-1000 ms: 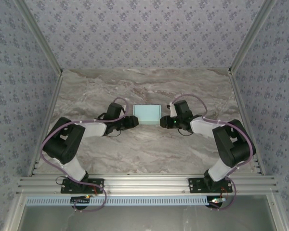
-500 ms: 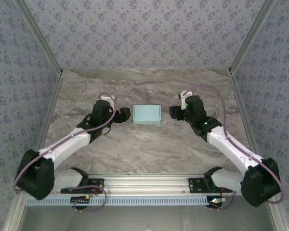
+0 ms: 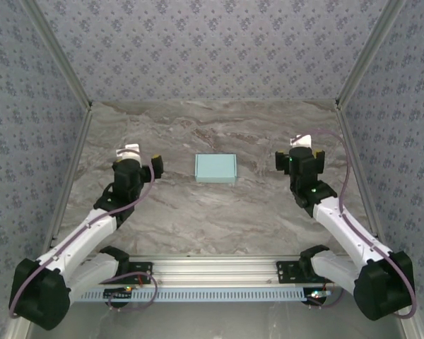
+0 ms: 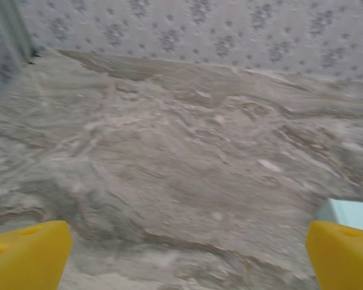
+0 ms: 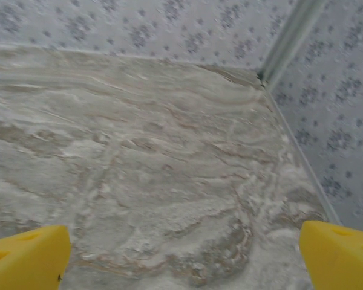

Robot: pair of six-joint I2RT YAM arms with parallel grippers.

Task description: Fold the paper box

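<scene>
Flower-patterned walls (image 3: 212,49) are closing in the cell on three sides, and the marbled worktop (image 3: 212,219) is spreading across the bottom of it. From my remote seat I am counting two arms, one left arm (image 3: 92,226) and one right arm (image 3: 346,226), each reaching forward from the near rail (image 3: 212,268) and angling inward from the elbow. One paper box (image 3: 215,168) is lying between them at the middle of the worktop. It is a pale cyan rectangle that is looking closed and flat-topped, well apart from both arms, and its corner is peeking in at the right edge of the left wrist view. I am judging that the arms are standing off to either side so the box is sitting free. That is suggesting to me that the folding is done or nearly so, though I cannot check its flaps from here. Two pairs of fingers are making four yellow tips in all. The left fingers (image 4: 24,257) are gaping as wide as they go and holding nothing. The right fingers (image 5: 24,254) are spread just as wide, also empty, over bare worktop.
</scene>
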